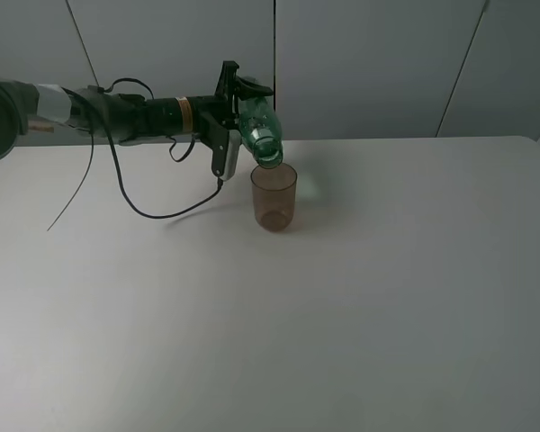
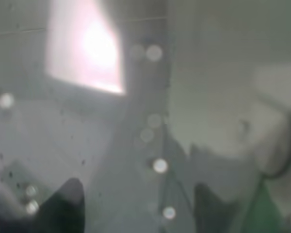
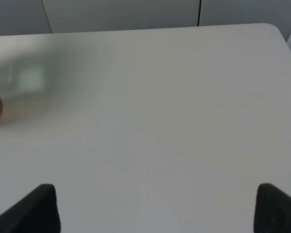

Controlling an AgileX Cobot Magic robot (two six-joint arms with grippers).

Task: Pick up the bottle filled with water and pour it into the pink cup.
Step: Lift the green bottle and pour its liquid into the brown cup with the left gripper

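Bottle [image 1: 260, 133] tilts neck-down over the pink cup [image 1: 274, 200], clenched in the left gripper [image 1: 246, 97]. Right gripper [image 3: 155, 208] hangs above the table [image 3: 174, 97], jaws spread wide, holding nothing.

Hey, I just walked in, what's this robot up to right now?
The left gripper is shut on the bottle and holds it tipped steeply. Its open mouth sits right over the rim of the pink cup, which stands upright on the table. This is the pouring step, though I cannot tell whether water is flowing or already in the cup. The right gripper is open above the table and holds nothing.
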